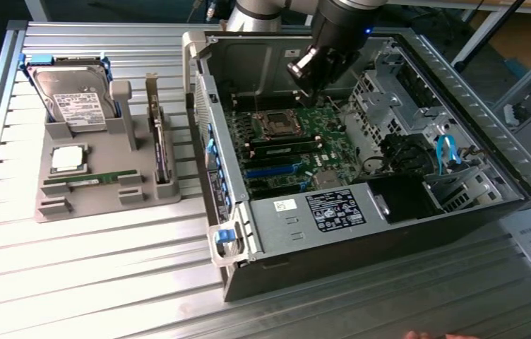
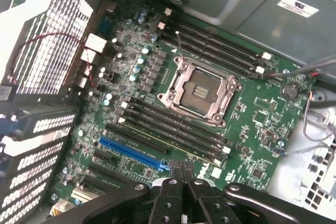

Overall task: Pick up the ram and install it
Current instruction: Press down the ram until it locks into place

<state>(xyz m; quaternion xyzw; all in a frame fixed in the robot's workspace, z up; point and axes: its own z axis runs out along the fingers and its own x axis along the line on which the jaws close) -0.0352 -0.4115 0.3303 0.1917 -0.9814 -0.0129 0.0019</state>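
The ram is a slim green stick lying on its long edge in the grey parts holder, at the exterior view's left, outside the computer. My gripper hangs well away from it, inside the open computer case and above the motherboard near the processor socket. In the wrist view the gripper is shut, its two dark fingers pressed together with nothing between them. It hovers over the memory slots beside the socket.
The holder also carries a hard drive, a square silver processor chip and a dark expansion card. One memory slot shows a pale green edge. Drive cages, blue cables and the case walls crowd the motherboard. A hand shows at the front edge.
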